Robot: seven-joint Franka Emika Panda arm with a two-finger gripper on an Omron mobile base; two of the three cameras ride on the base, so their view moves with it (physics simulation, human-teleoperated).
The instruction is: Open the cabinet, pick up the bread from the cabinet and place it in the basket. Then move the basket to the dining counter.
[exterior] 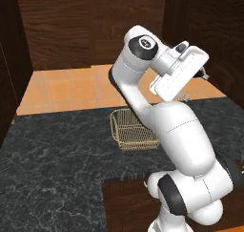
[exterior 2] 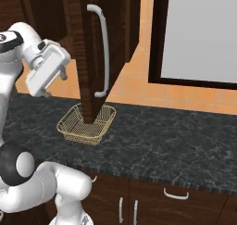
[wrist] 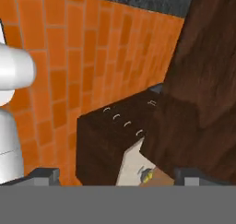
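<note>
Right base view: cabinet (exterior 2: pixel 99 43) door swung open toward the camera, dark wood grain, long silver bar handle (exterior 2: pixel 102 50) running down its near edge, lower corner of the door hanging in front of the basket (exterior 2: pixel 86 123). Basket sitting on the black veined counter (exterior 2: pixel 176 145), near the far edge by the orange tiled wall (exterior 2: pixel 139 87); golden wire mesh with flared sides, nothing visible inside through the mesh, though partly hidden by the door. Left base view: same basket (exterior: pixel 131 131) on the dark counter just left of the white arm, right side covered by the arm, visible part empty. Gripper (exterior 2: pixel 54 83) raised well above the counter, left of the open door, apart from basket and handle; fingers mostly hidden behind the white hand, spread or pressed together cannot be told. Hand view: two dark fingertips (wrist: pixel 44 174) at the bottom corners, orange floor tiles (wrist: pixel 60 71) and dark wood cabinetry beyond; bread not made out anywhere
</note>
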